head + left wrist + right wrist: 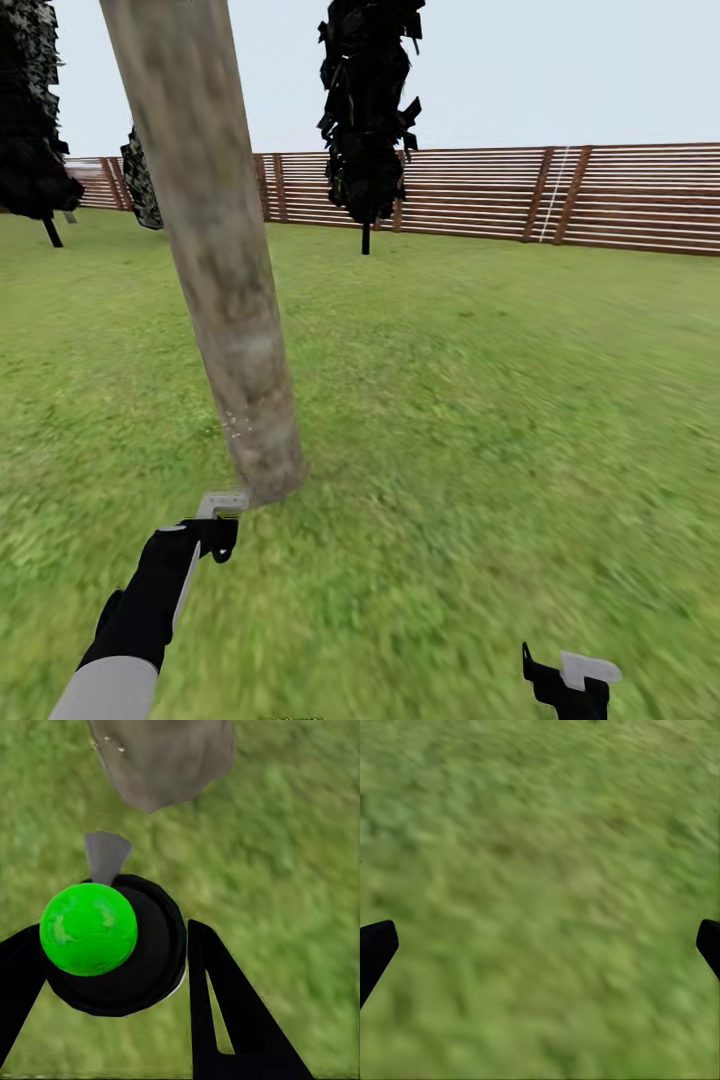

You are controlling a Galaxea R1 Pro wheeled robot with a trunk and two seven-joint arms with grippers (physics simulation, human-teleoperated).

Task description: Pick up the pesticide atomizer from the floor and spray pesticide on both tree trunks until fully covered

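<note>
A: Trunk right ahead, thick and mottled, leaning up out of the grass. A few pale specks sit low on it near the base.

B: Where's the sprayer?

A: In the left end effector. In the left wrist view its two black fingers are clenched on a black round body with a bright green ball on top, the atomizer. A grey nozzle sticks out toward the trunk's base, close to it but apart. In the head view that grey tip sits just beside the foot of the trunk.

B: And the right one?

A: Right end effector hangs low at the frame's lower edge, over bare grass. In its wrist view the black fingertips stand wide apart at opposite edges, released, nothing between them.

B: Room to move?

A: Open lawn to the right of the trunk, running back to the slatted wooden fence. Dark foliage hangs in front of the fence, and more dark tree shapes stand at the far left.
</note>
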